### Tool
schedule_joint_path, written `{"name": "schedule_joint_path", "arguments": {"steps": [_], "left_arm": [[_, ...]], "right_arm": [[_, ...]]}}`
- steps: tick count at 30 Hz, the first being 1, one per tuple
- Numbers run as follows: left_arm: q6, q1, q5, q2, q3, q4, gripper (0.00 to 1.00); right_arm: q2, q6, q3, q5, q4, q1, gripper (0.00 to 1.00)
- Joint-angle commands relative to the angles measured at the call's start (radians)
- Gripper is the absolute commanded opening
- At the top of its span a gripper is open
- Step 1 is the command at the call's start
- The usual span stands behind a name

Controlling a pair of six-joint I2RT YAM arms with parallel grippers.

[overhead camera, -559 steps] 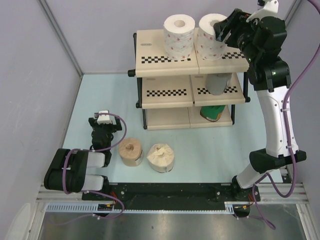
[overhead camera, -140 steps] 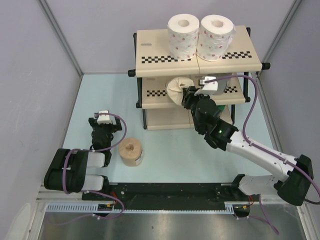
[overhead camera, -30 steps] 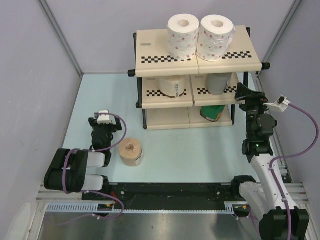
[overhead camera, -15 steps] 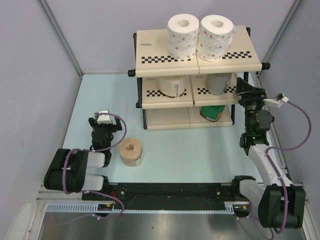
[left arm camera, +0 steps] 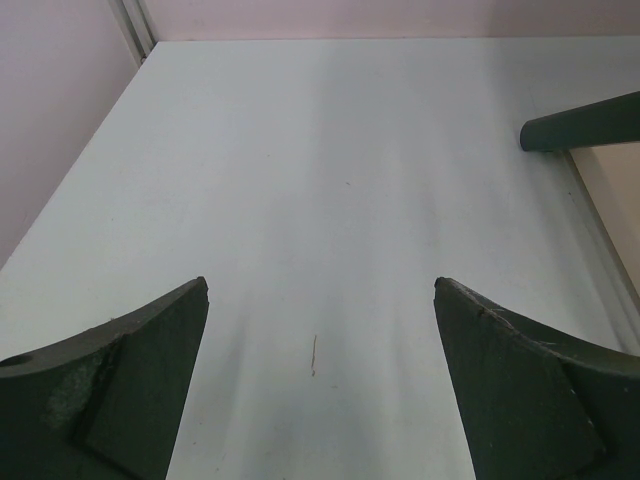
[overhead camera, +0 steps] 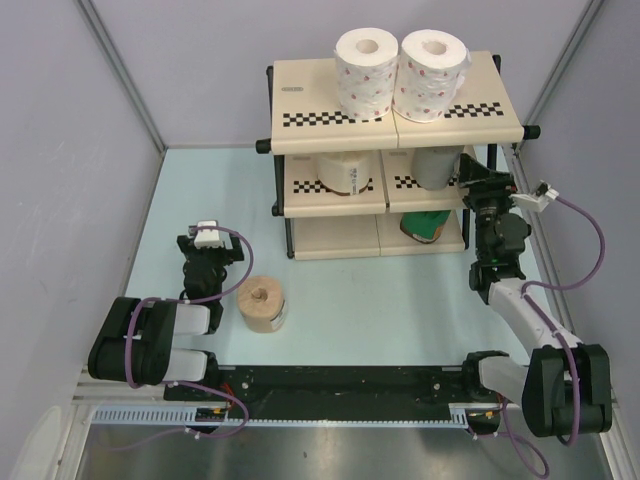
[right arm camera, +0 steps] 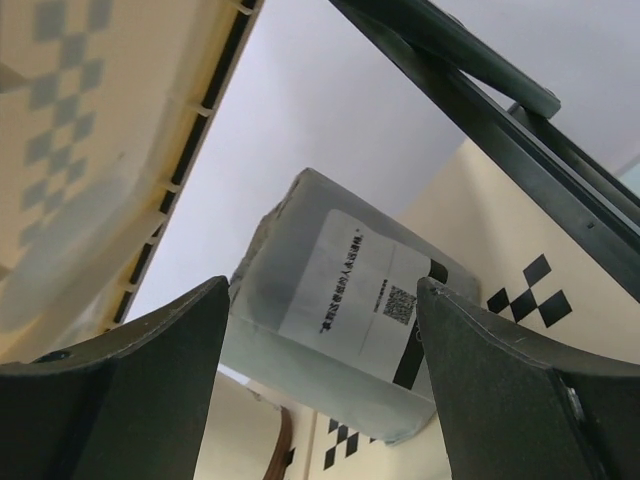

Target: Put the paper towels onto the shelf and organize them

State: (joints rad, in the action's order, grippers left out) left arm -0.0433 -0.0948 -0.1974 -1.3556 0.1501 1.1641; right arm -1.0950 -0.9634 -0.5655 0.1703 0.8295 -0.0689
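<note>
The cream roll now stands on the left half of the shelf's middle tier. Some seconds ago it lay on the table beside the tan roll, and the right arm carried it up. It stands upright, next to the grey roll on the right half of the same tier. The two dotted rolls sit side by side on the top tier, as before. The green roll is on the bottom tier, to the right.

That makes five rolls shelved and one left. The tan roll is alone on the table, well apart from the shelf, and has not shifted.

The right gripper has let go and pulled out. Over the last second it has swung in from the right to the shelf's right end. Its jaws are apart with nothing between them. Its wrist view looks in under the top tier at the grey roll's labelled side, which it does not touch.

The left gripper has not moved. Its jaws are wide apart over bare table, just beside the tan roll.

By my reading, the grey roll is next. The free places look to be the bottom tier's left half or the top of another roll.
</note>
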Motion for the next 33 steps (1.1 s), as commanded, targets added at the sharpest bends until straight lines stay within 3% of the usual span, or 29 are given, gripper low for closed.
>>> {"name": "schedule_joint_path", "arguments": {"steps": [1,13,21,33], "left_arm": [[0.006,0.004,0.021,0.015,0.012,0.037,1.00],[0.006,0.004,0.021,0.013,0.012,0.037,1.00],[0.008,0.004,0.021,0.015,0.012,0.037,1.00],[0.006,0.004,0.021,0.015,0.012,0.037,1.00]], "right_arm": [[-0.043,0.026,-0.071,0.078,0.083,-0.019,0.80],[-0.155,0.034,-0.152,0.106,0.123,-0.029,0.80],[-0.212,0.068,-0.218,0.117,0.114,-0.028,0.88],[-0.312,0.026,-0.293,0.084,0.099,-0.019,0.88]]}}
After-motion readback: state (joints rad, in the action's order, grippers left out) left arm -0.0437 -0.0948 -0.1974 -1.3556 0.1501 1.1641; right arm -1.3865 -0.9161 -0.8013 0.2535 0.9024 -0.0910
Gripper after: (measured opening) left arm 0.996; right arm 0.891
